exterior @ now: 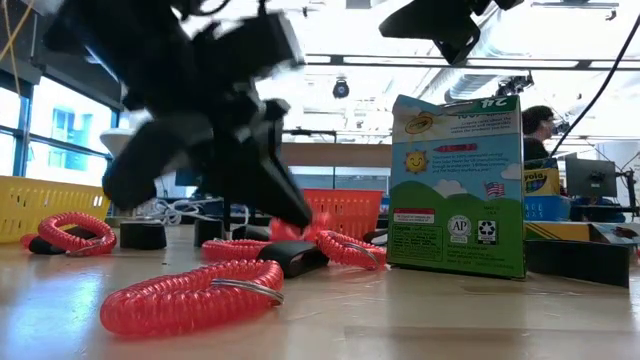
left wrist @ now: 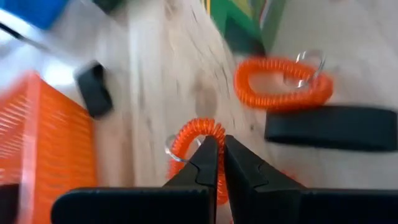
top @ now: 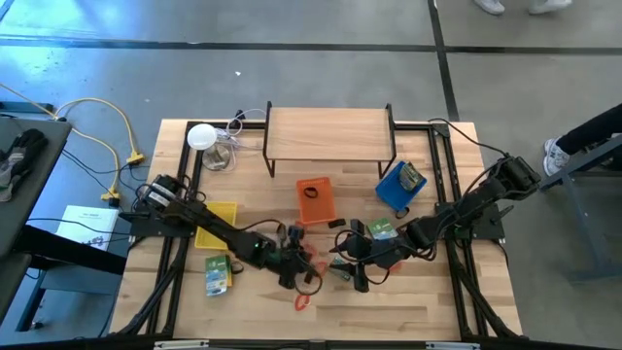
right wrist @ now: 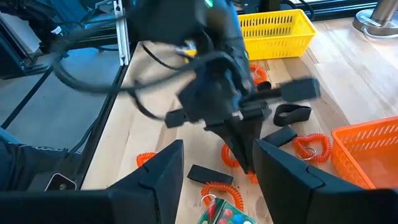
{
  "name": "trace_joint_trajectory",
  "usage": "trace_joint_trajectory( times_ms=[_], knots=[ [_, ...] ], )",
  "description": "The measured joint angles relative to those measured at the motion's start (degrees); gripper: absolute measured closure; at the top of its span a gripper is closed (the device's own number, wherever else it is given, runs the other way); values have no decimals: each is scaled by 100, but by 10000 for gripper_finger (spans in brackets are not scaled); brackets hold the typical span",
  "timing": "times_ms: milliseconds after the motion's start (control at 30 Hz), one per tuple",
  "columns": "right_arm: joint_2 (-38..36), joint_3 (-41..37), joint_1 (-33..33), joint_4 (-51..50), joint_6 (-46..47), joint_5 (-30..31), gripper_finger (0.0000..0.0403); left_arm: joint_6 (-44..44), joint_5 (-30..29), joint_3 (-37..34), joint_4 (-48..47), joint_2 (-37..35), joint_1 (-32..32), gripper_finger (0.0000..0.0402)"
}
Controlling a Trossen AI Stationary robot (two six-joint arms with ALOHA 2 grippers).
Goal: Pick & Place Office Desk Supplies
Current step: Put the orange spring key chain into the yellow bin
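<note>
Glossy red-orange coiled loop (exterior: 190,297) is lying lower left on pale wood tabletop (exterior: 420,320); left gripper (left wrist: 216,163) is pinching shut, seemingly on another coil (left wrist: 198,138); right gripper (right wrist: 214,165) is hanging open.

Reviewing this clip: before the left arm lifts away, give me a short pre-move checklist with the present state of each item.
1. Left gripper closed: ok, its fingers meet at the tips.
2. Red-orange coiled plastic loop caught between them: cannot tell; the tips sit right on the coil, but the grip itself is hidden.
3. Right gripper clear of the left one: ok, it hangs open, apart from it.
4. Orange mesh plastic tray reachable: ok, it sits on the wooden table near the left gripper.
5. Second red-orange coil and black clip-like piece untouched: ok, both lie apart.
</note>
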Motion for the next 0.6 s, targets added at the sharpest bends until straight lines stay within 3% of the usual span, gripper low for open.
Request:
trace_joint_trajectory(
  times_ms=[167, 267, 500, 600],
  knots=[
    [0, -1, 0, 0, 0, 0, 223, 86, -842, 156, 5, -54, -260, 398],
    [0, 0, 0, 0, -1, 0, 223, -120, -800, 296, -82, -63, -382, 399],
    [0, 0, 36, -11, -1, 2, 223, -1553, -622, 823, -2378, -391, -504, 399],
    [0, 1, 67, -9, -1, 3, 223, -2096, -648, 914, -2753, -699, -606, 399]
  ],
)
